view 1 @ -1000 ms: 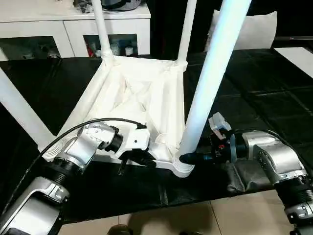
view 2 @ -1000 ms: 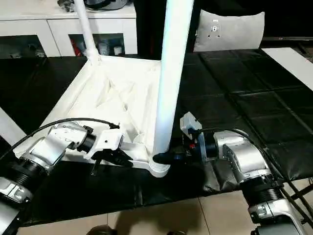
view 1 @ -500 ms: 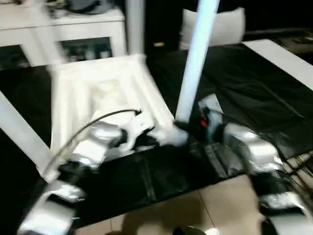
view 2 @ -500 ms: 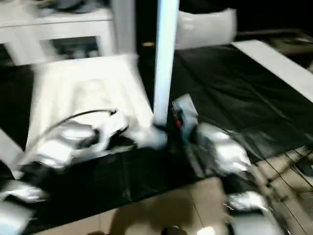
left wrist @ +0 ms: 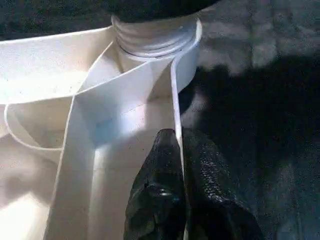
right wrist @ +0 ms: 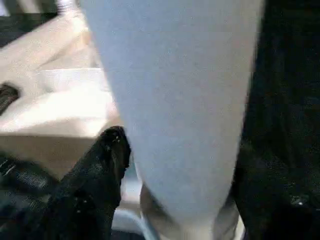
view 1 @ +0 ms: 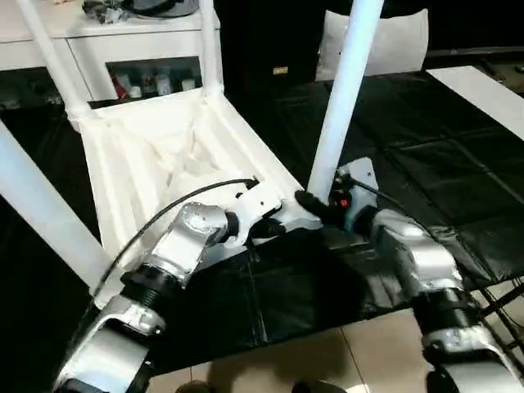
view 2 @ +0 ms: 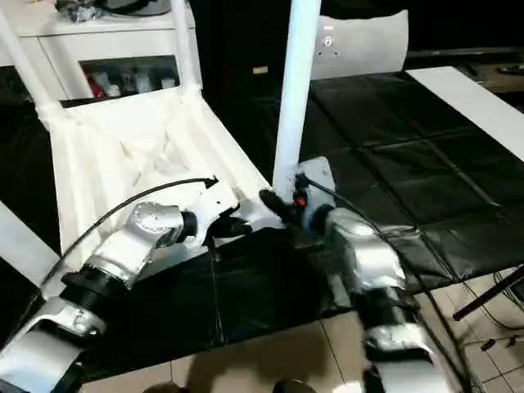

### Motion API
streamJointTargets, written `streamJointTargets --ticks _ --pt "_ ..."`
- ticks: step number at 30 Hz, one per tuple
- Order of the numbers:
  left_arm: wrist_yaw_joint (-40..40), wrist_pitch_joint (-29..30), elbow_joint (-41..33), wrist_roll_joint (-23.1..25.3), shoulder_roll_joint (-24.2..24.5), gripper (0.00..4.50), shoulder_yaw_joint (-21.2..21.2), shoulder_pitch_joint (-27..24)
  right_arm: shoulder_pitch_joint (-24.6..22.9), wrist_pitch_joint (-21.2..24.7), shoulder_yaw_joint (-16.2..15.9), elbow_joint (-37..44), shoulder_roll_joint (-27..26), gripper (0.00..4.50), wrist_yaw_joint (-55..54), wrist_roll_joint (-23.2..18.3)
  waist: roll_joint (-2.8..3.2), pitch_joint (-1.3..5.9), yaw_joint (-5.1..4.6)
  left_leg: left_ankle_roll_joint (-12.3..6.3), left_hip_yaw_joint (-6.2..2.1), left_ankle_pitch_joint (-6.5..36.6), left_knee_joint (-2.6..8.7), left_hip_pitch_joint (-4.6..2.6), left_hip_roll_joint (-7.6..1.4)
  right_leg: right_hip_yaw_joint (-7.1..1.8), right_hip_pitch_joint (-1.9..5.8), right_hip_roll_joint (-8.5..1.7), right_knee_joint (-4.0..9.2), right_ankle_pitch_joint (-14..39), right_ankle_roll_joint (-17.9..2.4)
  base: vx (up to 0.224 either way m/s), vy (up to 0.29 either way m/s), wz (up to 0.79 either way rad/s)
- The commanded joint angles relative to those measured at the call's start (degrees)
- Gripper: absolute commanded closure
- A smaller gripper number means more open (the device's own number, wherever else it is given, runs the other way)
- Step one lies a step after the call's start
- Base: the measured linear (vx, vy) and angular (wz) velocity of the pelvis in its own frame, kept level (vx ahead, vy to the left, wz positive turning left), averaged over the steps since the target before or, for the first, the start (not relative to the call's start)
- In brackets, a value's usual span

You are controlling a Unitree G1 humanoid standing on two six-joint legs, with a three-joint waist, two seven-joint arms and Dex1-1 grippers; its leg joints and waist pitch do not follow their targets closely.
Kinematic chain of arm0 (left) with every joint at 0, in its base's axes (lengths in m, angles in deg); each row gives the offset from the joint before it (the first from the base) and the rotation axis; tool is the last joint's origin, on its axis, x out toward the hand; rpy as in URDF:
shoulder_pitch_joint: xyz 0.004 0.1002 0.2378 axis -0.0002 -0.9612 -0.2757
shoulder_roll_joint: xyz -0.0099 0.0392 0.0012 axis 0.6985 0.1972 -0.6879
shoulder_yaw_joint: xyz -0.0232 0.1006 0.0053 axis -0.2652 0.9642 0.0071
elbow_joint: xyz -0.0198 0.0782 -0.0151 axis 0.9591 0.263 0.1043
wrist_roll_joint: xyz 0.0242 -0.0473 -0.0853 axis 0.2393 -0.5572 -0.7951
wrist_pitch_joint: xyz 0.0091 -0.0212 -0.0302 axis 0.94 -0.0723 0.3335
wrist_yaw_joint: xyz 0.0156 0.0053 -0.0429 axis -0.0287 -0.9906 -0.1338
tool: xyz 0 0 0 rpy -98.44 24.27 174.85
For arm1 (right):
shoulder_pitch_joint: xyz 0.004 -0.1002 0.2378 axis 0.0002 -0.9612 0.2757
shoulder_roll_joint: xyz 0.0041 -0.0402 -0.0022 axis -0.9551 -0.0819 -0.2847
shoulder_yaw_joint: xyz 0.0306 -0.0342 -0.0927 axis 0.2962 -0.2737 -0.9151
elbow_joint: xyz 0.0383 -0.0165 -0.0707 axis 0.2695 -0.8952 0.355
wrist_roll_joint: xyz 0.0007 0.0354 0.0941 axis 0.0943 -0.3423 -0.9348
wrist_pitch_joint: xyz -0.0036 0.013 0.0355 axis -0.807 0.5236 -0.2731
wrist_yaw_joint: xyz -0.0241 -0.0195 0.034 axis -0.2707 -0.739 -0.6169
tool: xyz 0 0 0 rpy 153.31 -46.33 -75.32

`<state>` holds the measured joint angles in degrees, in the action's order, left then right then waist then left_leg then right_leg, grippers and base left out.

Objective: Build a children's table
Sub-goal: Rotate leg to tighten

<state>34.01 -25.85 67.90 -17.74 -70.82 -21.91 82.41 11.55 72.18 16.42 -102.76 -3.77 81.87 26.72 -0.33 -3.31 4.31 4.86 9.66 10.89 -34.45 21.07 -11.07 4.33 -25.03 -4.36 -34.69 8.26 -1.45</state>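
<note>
Left gripper [left wrist: 181, 165]: we see its two black fingers pinching the thin rim of the upturned children's table [view 1: 164, 147], close to a corner socket. Right gripper [right wrist: 175, 170]: we see its fingers spread around the base of the near leg [view 1: 340, 90], touching it. We find the table upside down on black mats [view 1: 426, 155], legs rising.
</note>
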Motion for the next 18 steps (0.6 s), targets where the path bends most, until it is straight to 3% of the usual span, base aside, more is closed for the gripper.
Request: streamJointTargets --ticks 1,4,7,11,12,14,18 --pt "-2.61 -3.35 -2.21 -0.27 0.61 4.50 0.70 1.01 -0.31 -1.09 -0.66 2.02 0.90 0.93 2.95 -1.23 -0.09 4.51 0.26 -4.29 -0.03 9.20 3.57 -0.06 -1.16 -2.20 4.65 -3.21 4.50 15.95 -9.74 0.000 0.000 0.00" --pt "-7.43 -6.83 -2.29 -0.68 3.20 4.50 1.85 0.26 -1.47 -2.45 -1.51 3.74 4.29 0.60 9.67 -1.64 -0.09 4.35 0.82 -3.84 -0.08 10.05 3.74 -0.23 -1.31 -2.30 4.48 -3.22 4.62 17.92 -8.79 0.000 0.000 0.00" --pt "-14.48 -11.25 -2.51 -2.17 5.90 4.50 2.91 -0.22 -2.90 -1.47 -4.34 5.75 9.01 0.60 18.36 -2.24 0.18 4.35 1.32 -3.69 -0.01 10.80 3.72 -0.61 -1.44 -2.38 4.29 -3.19 4.65 17.54 -9.31 0.000 0.000 0.00" --pt "-20.47 -14.46 -1.74 -3.01 8.15 4.50 4.18 0.12 -3.59 -0.43 -6.56 7.35 12.67 0.60 27.48 -4.07 0.19 4.47 2.10 -3.96 0.02 10.14 3.62 -0.44 -1.70 -2.43 4.36 -3.26 4.12 14.51 -10.43 0.000 0.000 0.00" --pt "-24.79 -14.92 -2.31 -4.34 9.25 4.50 4.72 0.01 -3.35 -0.87 -7.20 7.12 13.89 0.87 31.04 -4.49 0.11 4.55 2.32 -4.12 0.02 10.05 3.61 -0.32 -1.64 -2.33 4.59 -3.33 4.02 14.43 -10.75 0.000 0.000 0.00" --pt "-27.70 -15.99 -2.22 -5.02 9.97 4.50 5.05 0.28 -2.69 -2.42 -7.54 5.86 14.70 0.98 34.16 -4.52 0.08 4.55 2.63 -4.04 0.09 10.10 3.51 -0.38 -1.76 -2.37 4.36 -3.37 4.00 14.91 -11.01 0.000 0.000 0.00" --pt "-29.84 -18.00 -1.63 -5.05 10.52 4.50 5.50 0.72 -1.72 -1.42 -8.54 4.65 15.65 1.34 38.18 -5.13 0.20 4.41 3.38 -3.60 0.10 10.59 3.60 -0.57 -1.90 -2.38 4.14 -3.41 4.14 16.32 -11.04 0.000 0.000 0.00"
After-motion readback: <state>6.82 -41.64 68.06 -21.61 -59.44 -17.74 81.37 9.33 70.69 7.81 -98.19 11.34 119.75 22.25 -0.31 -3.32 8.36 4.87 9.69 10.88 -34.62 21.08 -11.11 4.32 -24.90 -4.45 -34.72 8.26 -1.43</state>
